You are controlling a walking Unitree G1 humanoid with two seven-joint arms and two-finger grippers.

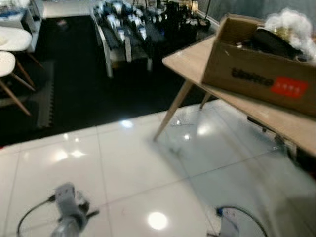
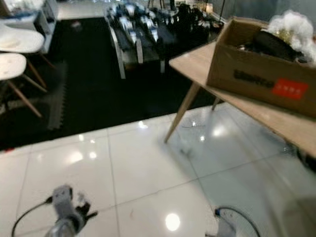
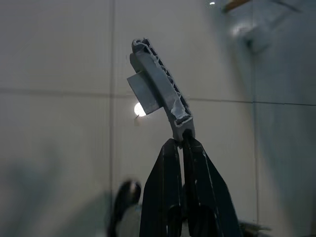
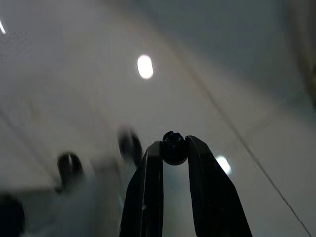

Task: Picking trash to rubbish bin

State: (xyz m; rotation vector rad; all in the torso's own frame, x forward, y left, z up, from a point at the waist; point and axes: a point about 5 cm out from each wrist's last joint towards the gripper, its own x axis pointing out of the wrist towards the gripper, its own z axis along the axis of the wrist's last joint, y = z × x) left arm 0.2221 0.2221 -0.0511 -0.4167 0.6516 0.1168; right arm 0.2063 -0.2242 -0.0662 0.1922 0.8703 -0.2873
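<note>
Left gripper (image 3: 180, 143): fingers pressed together, clamping the end of a grey ribbed plastic strip (image 3: 159, 84) that sticks out past the tips over the white tiled floor (image 1: 138, 163).
Right gripper (image 4: 174, 148): fingers pinched on a small black round piece (image 4: 174, 147), held above the glossy tiles.
Arms: both at the lower edge of the head views, left arm (image 1: 66, 212) lower left.
Table (image 1: 197, 61): wooden, upper right, carrying 1 cardboard box (image 1: 261, 74) stuffed with white and dark items.
Chairs (image 1: 10, 59): 2 white seats, upper left.
</note>
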